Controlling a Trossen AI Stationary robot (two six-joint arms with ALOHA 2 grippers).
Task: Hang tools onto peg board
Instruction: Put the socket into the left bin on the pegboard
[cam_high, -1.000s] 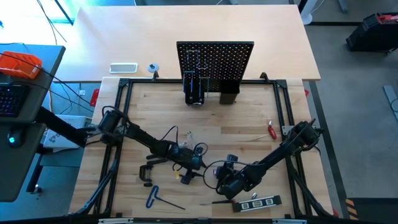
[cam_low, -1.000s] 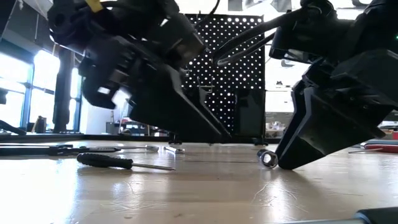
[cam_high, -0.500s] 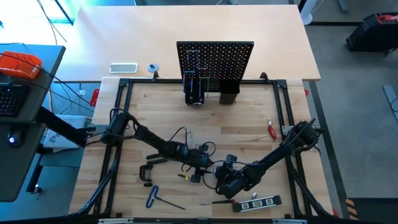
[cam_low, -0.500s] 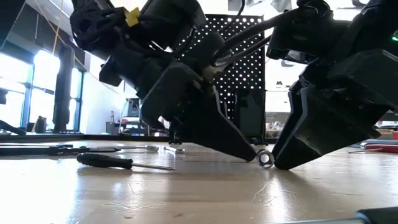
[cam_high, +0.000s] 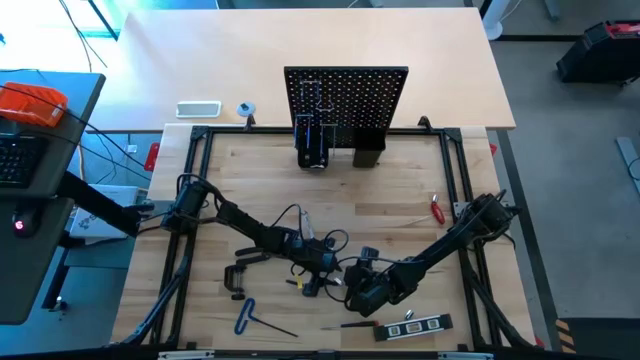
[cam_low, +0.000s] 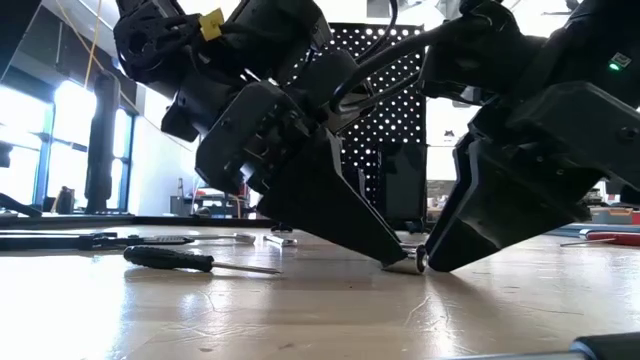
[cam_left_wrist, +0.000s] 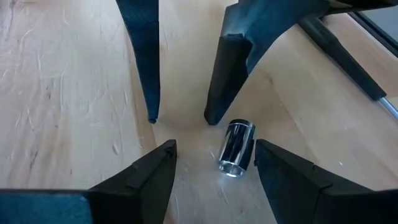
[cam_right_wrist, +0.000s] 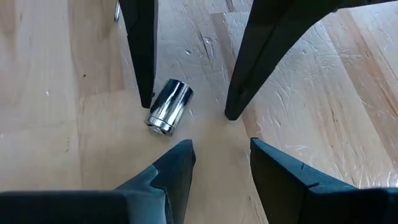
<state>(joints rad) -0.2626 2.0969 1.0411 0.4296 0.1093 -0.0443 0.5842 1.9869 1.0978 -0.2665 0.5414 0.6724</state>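
A small shiny metal socket (cam_left_wrist: 236, 148) lies on its side on the wooden table, near the middle front. My left gripper (cam_left_wrist: 214, 146) is open, tilted down, with its fingertips on the table either side of the socket (cam_right_wrist: 169, 107). My right gripper (cam_right_wrist: 221, 144) is open and faces it tip to tip from the other side, just short of the socket. In the low view the socket (cam_low: 420, 260) shows between the two pairs of tips. The peg board (cam_high: 345, 98) stands upright at the far edge. My left gripper has the socket lying close against the inner side of one fingertip (cam_right_wrist: 148, 102), the other finger standing well off. I cannot tell whether that fingertip touches it. The socket rests on the table along its side.
Loose tools lie at the front: a black C-clamp (cam_high: 237, 278), a blue-handled hex key (cam_high: 248, 315), a screwdriver (cam_high: 345, 324), a black level (cam_high: 412, 326). A red-handled tool (cam_high: 437, 210) lies at the right. Black holder boxes (cam_high: 312, 145) stand at the board's foot.
My left gripper has moved toward the table's right and near edge and sunk a little, coming up to the socket and my right gripper's tips; in the last half second it has moved only slowly.
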